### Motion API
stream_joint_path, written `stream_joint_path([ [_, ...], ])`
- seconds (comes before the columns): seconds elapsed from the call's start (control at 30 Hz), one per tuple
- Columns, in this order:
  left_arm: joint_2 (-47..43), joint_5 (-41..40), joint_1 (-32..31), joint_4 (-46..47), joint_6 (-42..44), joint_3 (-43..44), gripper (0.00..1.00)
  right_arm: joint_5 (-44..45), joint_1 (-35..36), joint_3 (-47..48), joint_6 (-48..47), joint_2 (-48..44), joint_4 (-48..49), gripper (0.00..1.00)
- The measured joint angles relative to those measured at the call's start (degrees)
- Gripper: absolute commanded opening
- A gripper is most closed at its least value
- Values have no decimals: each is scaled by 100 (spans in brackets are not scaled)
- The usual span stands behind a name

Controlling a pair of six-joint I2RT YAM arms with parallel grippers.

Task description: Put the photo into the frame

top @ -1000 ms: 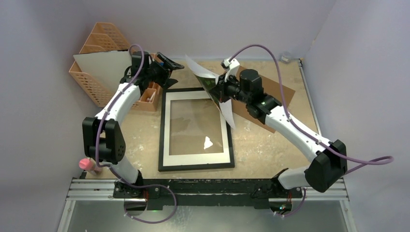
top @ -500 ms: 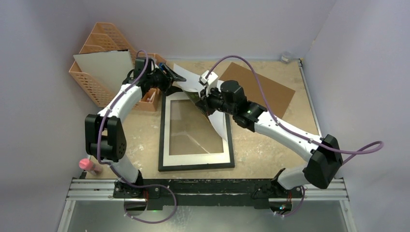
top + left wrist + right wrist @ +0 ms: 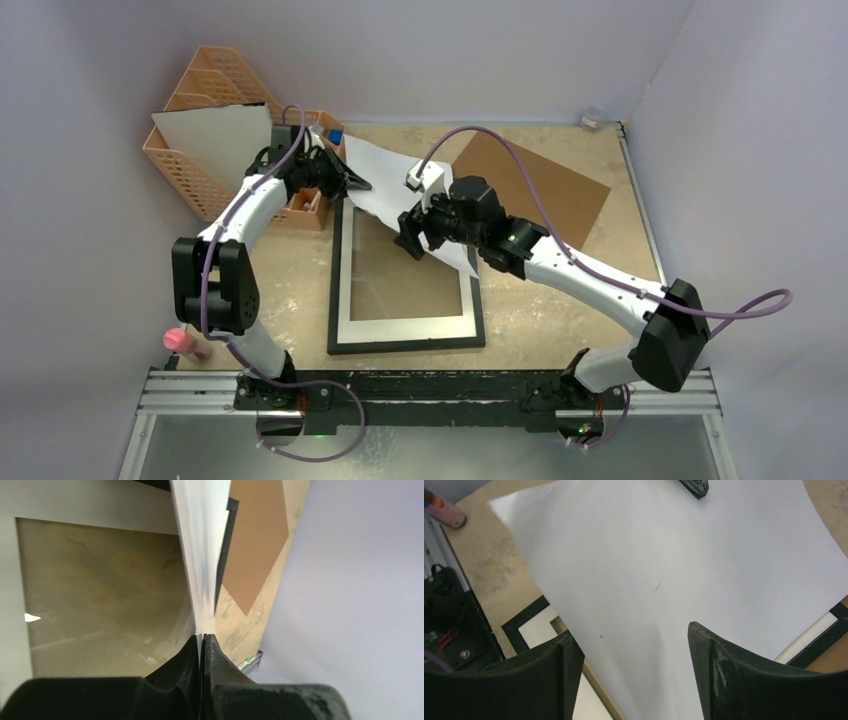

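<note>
On the tan table (image 3: pixel 560 300), between two white robot arms, the frame (image 3: pixel 405 344) lies flat at the centre, its thin black border holding a white mat and clear glass. Far right of it a brown backing board (image 3: pixel 545 185) lies flat. At the far left stands an orange basket organiser (image 3: pixel 185 165) with a pale board (image 3: pixel 215 135) leaning in it. The photo (image 3: pixel 385 180) shows only its plain white back; it hangs slanted over the frame's far right corner, and whether it touches the frame cannot be told. The left gripper (image 3: pixel 202 645) is clenched on the photo's far left edge. The right gripper (image 3: pixel 631 635) hovers over the sheet's middle with its jaws spread apart, gripping nothing. A small pink object (image 3: pixel 180 340) sits at the near left edge.
</note>
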Motion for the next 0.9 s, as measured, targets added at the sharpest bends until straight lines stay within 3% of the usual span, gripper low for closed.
stream_joint_path([
  [0.2,-227,-114,2,-98,817,-417,0,-723,-7,-273,79,-466,-173,91],
  [0.43,-754,-146,2,227,1368,-1329,0,-1309,-92,-282,422,-997,116,92],
  [0.57,-828,-151,2,461,1488,-1604,0,-1108,-273,-282,800,-885,260,90],
  [0.7,-933,-282,2,619,1495,-1906,0,-776,-885,-374,1563,-505,356,87],
  [0.9,-1517,-452,2,1147,1222,-2745,0,-234,-2109,-1231,3060,-111,306,85],
])
